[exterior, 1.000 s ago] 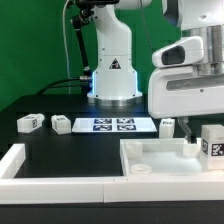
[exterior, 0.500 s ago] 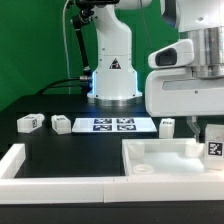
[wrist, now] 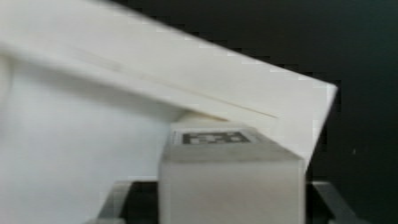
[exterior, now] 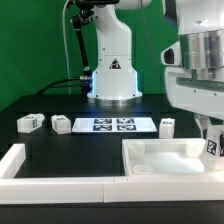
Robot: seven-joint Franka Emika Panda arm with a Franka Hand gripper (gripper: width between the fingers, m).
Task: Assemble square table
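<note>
The tabletop (exterior: 172,158) lies flat on the black table (exterior: 70,145) at the exterior view's lower right, rim up, tucked just behind the wall bar (exterior: 70,186). Over its near right corner comes the gripper (exterior: 210,136), and it looks clamped on a tagged leg (exterior: 213,148), though the fingers are largely cut off by the frame edge. In the wrist view that leg (wrist: 228,175) stands upright, tag facing the camera, right at the corner of the tabletop (wrist: 89,130). Further back, one spare leg (exterior: 29,123) and another (exterior: 61,124) sit near each other at the exterior view's left, the marker board (exterior: 112,124) lies between them and a third (exterior: 167,126), and the arm base (exterior: 112,70) rises behind.
</note>
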